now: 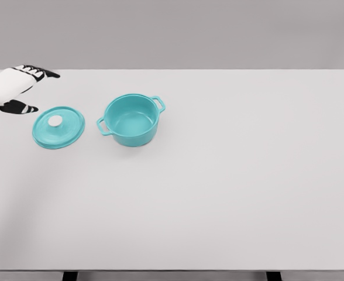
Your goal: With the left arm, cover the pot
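I see the white table filling most of the frame, matte and smooth, grey wall behind. Left of centre stands the teal pot: round, glossy, two loop handles, upright, uncovered, nothing visible inside. Just left of it, apart and not touching, the lid lies flat on the table, knob up; teal disc, pale round knob at its middle. At the upper left edge my left hand enters the frame, white shell with black fingers spread and relaxed, holding nothing. The lid sits just below and right of that hand, near but with a gap between them. The thumb points toward the lid's rim.
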Action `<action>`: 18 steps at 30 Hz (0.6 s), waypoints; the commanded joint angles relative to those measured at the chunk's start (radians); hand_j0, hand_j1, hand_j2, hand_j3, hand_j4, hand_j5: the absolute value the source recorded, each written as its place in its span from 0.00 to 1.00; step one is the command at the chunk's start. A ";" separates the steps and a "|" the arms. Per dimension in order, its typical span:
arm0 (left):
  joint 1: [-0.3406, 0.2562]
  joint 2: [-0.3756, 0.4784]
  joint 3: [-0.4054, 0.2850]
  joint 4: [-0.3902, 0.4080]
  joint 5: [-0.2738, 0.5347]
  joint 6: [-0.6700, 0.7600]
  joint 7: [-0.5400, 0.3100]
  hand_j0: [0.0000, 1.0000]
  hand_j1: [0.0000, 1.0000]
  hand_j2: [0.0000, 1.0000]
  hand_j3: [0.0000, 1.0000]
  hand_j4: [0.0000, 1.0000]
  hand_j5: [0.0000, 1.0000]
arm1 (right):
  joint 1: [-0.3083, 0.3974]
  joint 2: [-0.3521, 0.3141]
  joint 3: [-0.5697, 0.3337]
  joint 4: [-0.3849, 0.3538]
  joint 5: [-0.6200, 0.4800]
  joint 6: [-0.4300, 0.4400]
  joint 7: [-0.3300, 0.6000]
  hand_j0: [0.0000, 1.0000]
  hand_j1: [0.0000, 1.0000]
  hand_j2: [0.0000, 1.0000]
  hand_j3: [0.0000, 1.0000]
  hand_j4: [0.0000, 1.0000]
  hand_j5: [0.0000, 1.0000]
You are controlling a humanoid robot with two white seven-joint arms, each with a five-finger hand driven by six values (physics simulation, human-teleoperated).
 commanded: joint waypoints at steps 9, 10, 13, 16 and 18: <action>0.000 0.042 -0.093 0.010 0.022 0.002 0.002 0.82 0.82 0.82 0.82 0.82 0.82 | 0.000 0.000 0.000 0.001 0.000 0.000 0.000 1.00 1.00 1.00 1.00 1.00 1.00; 0.002 0.042 -0.095 0.010 0.022 0.002 0.002 0.82 0.82 0.82 0.82 0.82 0.82 | 0.000 0.000 0.000 0.000 0.000 0.000 0.000 1.00 1.00 1.00 1.00 1.00 1.00; 0.005 0.042 -0.098 0.010 0.022 0.002 0.000 0.82 0.82 0.82 0.82 0.82 0.82 | 0.000 0.000 0.000 0.000 0.000 0.000 0.000 1.00 1.00 1.00 1.00 1.00 1.00; 0.005 0.043 -0.130 0.010 0.024 0.002 0.002 0.82 0.82 0.82 0.82 0.82 0.82 | 0.000 0.000 0.000 0.000 0.000 0.000 0.000 1.00 1.00 1.00 1.00 1.00 1.00; 0.009 0.043 -0.136 0.010 0.024 0.002 0.002 0.77 0.77 0.77 0.77 0.77 0.77 | 0.000 0.000 0.000 0.000 0.000 0.000 0.000 1.00 1.00 1.00 1.00 1.00 1.00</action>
